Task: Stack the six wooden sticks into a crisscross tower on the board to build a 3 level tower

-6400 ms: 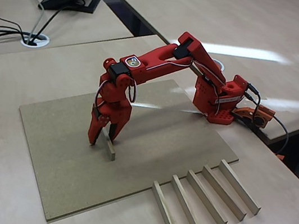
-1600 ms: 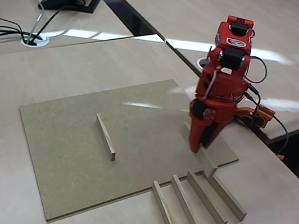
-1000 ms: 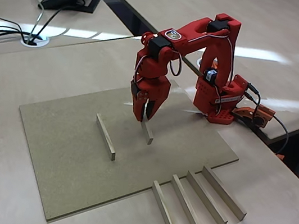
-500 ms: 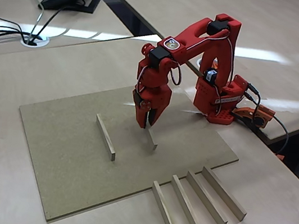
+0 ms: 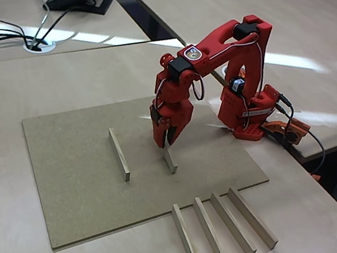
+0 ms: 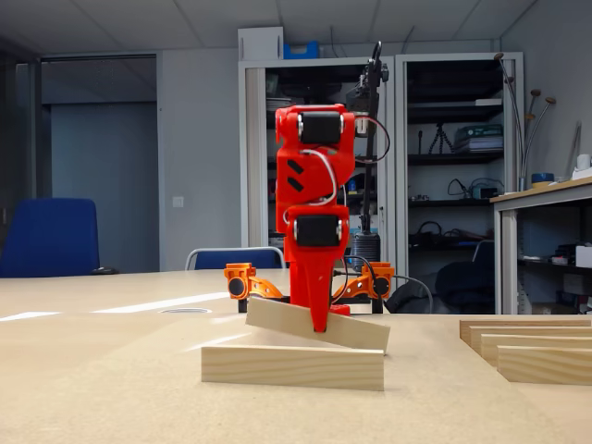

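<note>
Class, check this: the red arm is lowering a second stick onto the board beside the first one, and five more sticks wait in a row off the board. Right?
Not quite: four sticks wait in the row off the board, not five, as a fixed view shows. The rest holds: the gripper is shut on the second stick, which hangs tilted beside the first stick.

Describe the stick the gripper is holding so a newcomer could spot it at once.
Find the brownish board lying on the pale table. Two pale sticks are on it; take the one under the red gripper, nearer the arm's base. Unlike the flat stick, it is tilted, one end raised.
</note>
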